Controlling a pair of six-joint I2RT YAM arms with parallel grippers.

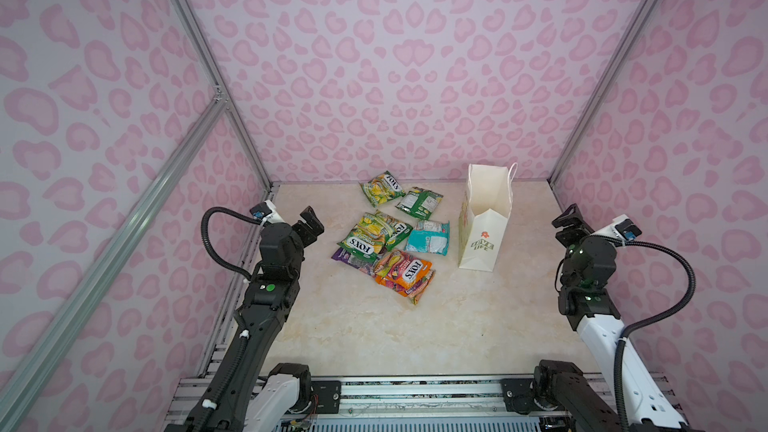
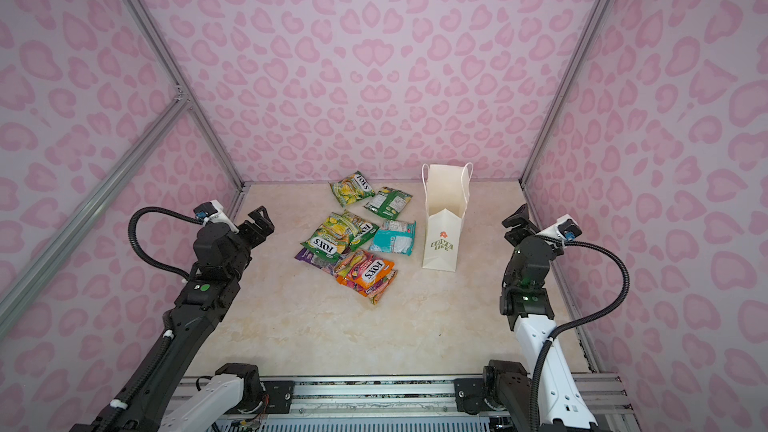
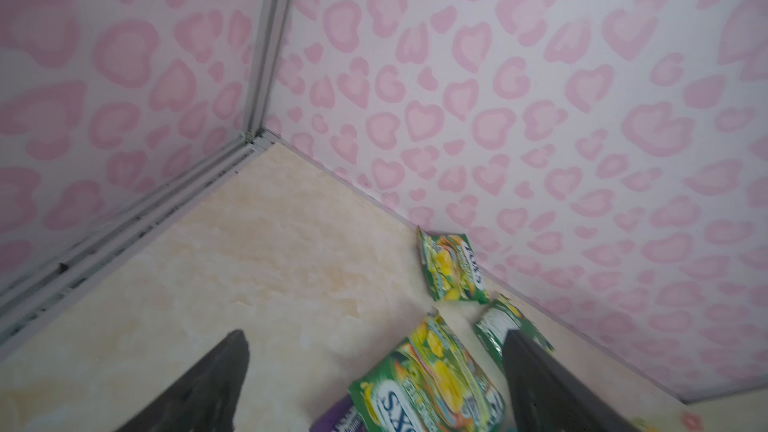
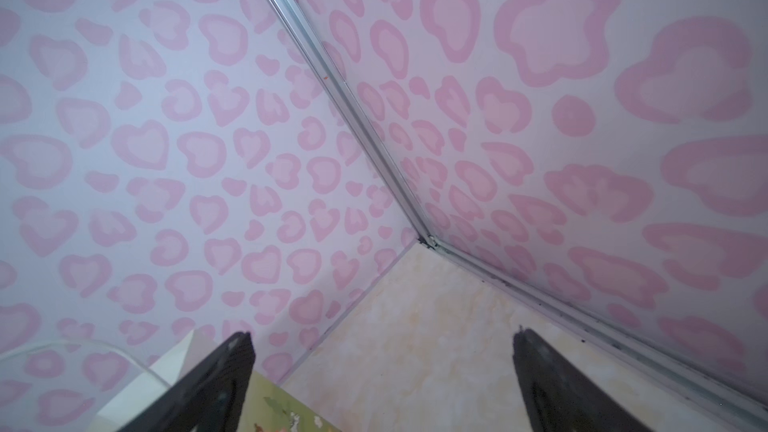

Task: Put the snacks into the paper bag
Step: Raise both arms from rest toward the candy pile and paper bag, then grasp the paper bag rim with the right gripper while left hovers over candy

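Observation:
Several snacks lie flat mid-table in both top views: a green-yellow FOX'S packet (image 1: 381,188) at the back, a dark green one (image 1: 419,202), another green FOX'S (image 1: 368,236), a teal-white one (image 1: 429,237), a purple one (image 1: 351,258) partly buried, and orange-pink FOX'S packets (image 1: 405,272) at the front. The white paper bag (image 1: 484,234) stands upright and open to their right. My left gripper (image 1: 311,224) hangs open left of the pile, above the table, and its wrist view shows the green FOX'S packet (image 3: 432,376) below the empty left gripper (image 3: 374,334). My right gripper (image 1: 568,222) is open and empty, right of the bag (image 4: 282,405).
Pink-patterned walls with aluminium posts (image 1: 245,139) close in the marble tabletop (image 1: 374,338) on three sides. A metal rail (image 1: 415,392) carrying both arm bases runs along the front edge. The back-right table corner (image 4: 428,238) shows in the right wrist view.

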